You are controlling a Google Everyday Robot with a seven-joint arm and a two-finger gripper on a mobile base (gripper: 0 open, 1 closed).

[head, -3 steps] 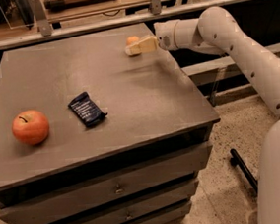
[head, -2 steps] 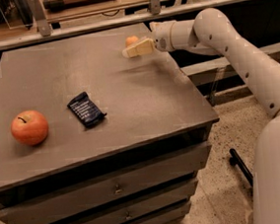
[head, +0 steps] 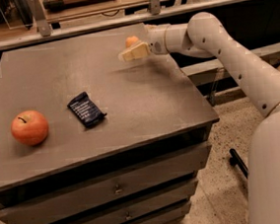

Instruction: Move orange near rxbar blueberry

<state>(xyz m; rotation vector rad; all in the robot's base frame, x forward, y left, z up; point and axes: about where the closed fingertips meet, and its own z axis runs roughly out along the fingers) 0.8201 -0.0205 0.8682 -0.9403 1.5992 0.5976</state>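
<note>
Gripper (head: 130,48): two cream-coloured fingers, held just above the worktop (head: 144,101) close to its far edge, right of that edge's middle and short of the far right corner; open around the orange (head: 132,39), with the near finger (head: 135,52) lying across the front of the fruit. Orange: small, round, plain; only its upper part shows above that finger; resting on the surface, with a soft shadow on the grey top below and to the front of it. Arm (head: 234,60): white, jointed, reaching in from the right side and crossing the worktop's right edge near the far right corner. Rxbar blueberry (head: 86,109): flat dark wrapper with lines of white print, lying flat left of the worktop's centre and turned at a slant to the edges; well apart from the orange, which is towards the far edge and to its right. Apple (head: 29,127): larger, red-orange, stem dimple uppermost, resting near the left edge, to the left of the bar and not touching it. Worktop: matte grey, roughly square, set on a cabinet of stacked drawers (head: 117,188) showing along the front edge. Floor (head: 220,175): pale, speckled, to the right of the cabinet.
</note>
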